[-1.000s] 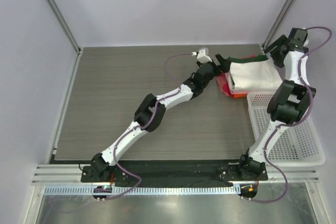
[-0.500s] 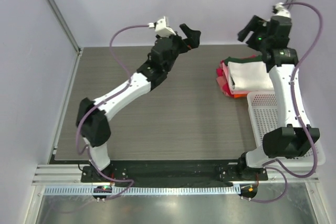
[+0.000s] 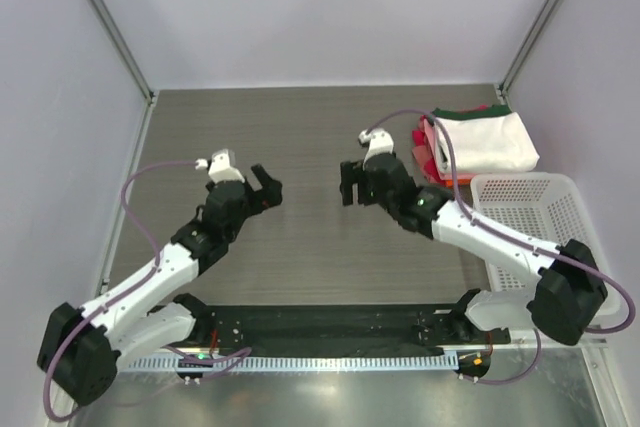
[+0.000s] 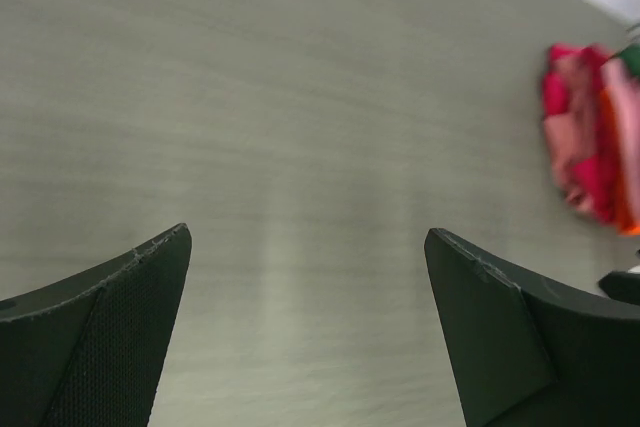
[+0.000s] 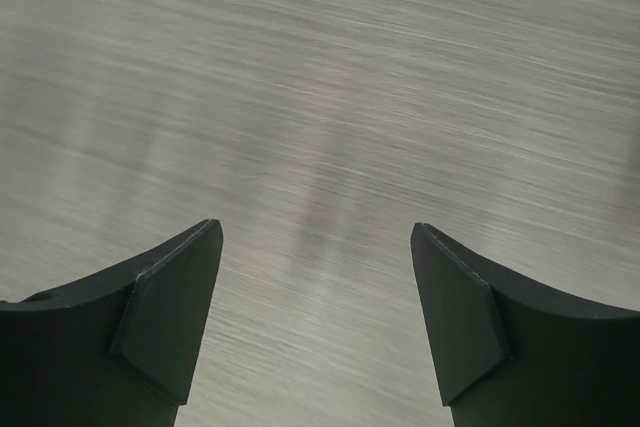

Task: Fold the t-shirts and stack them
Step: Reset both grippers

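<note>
T-shirts (image 3: 480, 143): folded, stacked at two o'clock on the table (image 3: 300, 127), cream-white one topmost; left gripper (image 3: 263, 189) and right gripper (image 3: 349, 183) hung spread, holding nothing, mid-table; by my judgement nothing remained to fold.

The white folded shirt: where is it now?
In the top view the white shirt lies on the pile of coloured shirts at the far right corner of the table, just behind the white basket.
</note>
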You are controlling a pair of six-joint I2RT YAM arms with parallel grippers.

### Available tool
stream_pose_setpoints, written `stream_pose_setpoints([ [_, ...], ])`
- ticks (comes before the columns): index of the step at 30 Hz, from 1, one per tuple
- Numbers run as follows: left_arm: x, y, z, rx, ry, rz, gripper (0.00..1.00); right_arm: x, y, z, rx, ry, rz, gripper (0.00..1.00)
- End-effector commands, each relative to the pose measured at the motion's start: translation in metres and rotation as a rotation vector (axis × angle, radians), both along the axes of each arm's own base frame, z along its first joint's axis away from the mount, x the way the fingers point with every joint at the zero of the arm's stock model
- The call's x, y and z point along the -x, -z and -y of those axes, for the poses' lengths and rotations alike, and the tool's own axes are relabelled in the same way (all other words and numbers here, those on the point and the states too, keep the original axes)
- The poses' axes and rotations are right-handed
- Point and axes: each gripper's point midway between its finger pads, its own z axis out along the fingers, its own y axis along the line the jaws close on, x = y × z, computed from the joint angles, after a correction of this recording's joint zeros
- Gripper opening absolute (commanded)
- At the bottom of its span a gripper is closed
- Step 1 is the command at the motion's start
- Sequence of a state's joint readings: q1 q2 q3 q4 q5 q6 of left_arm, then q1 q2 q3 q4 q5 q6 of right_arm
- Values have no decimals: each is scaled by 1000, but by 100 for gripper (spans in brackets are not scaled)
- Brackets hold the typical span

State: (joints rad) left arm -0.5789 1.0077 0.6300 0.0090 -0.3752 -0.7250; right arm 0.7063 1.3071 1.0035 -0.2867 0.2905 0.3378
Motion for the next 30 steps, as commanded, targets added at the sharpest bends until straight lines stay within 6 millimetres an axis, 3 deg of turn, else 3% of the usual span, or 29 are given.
stream_pose_setpoints([
  [1, 21, 19, -20, -52, -7, 12, 100, 1, 1, 15, -5, 90, 179, 82],
  [2, 34, 29, -27, -53, 5, 19, 100, 0, -3, 9, -66, 70, 236, 84],
  [3, 41, 36, -32, -69, 8, 9, 99, 9, 5, 2, -95, 11, 231, 84],
  [4, 49, 51, -38, -90, 14, -7, 100, 19, 29, 8, -84, -2, 202, 85],
  [5, 58, 46, -42, -93, 28, 21, 99, 22, 25, 8, -119, -12, 220, 85],
  [10, 82, 55, -62, -127, 37, 61, 100, 42, 64, 15, -101, -42, 141, 84],
  [12, 88, 43, -51, -50, 93, 127, 99, 44, 75, 15, -91, -45, 118, 87],
  [13, 89, 48, -50, -44, 105, 136, 100, 47, 80, 13, -91, -66, 105, 88],
  [16, 90, 44, -54, -19, 81, 171, 99, 49, 87, 7, -121, -90, 101, 89],
  [30, 86, 58, -53, -49, 66, 78, 100, 47, 77, 10, -156, -62, 140, 91],
])
